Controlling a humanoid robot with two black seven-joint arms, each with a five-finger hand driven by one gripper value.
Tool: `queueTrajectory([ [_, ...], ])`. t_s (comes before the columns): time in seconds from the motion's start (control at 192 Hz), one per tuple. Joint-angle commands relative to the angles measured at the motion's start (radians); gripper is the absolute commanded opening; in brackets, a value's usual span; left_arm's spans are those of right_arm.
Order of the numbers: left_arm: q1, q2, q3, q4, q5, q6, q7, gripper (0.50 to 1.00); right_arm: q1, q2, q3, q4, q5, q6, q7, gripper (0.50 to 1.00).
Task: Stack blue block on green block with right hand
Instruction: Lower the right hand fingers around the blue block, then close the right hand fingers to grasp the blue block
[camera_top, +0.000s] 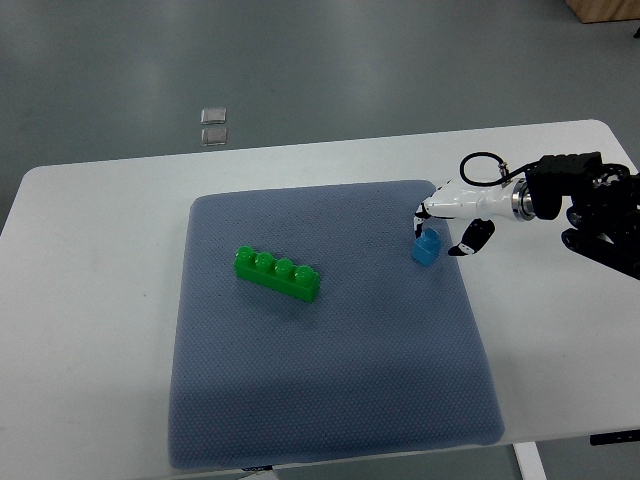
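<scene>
A small blue block (426, 248) stands on the blue-grey mat (330, 390), near its right edge. A long green block (278, 274) with studs on top lies to its left, at the mat's middle left, set at a slant. My right hand (441, 238) reaches in from the right, just above and right of the blue block. Its fingers (421, 226) point down at the block's top far edge. The thumb (472, 238) stands apart to the block's right, so the hand is open and not closed on the block. The left arm is out of view.
The mat lies on a white table (90, 300). Two small clear squares (213, 126) lie on the floor beyond the table's far edge. The right forearm (590, 205) hangs over the table's right side.
</scene>
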Motion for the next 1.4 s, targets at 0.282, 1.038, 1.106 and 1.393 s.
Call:
queueTrajectory([
  [0.282,0.0,0.0,0.0,-0.001,0.0,0.0,0.0,1.0,-0.001,0.01,0.001,0.002,0.0,0.001,-0.001,0.766],
  [1.038,0.0,0.0,0.0,0.0,0.0,0.0,0.0,1.0,0.001,0.012,0.001,0.015,0.005,0.016,-0.004,0.723],
  [1.106,0.0,0.0,0.0,0.0,0.0,0.0,0.0,1.0,0.005,0.017,0.001,0.015,0.005,0.016,-0.004,0.705],
  [1.393,0.0,0.0,0.0,0.0,0.0,0.0,0.0,1.0,0.008,0.017,0.001,0.015,0.008,0.018,-0.002,0.678],
])
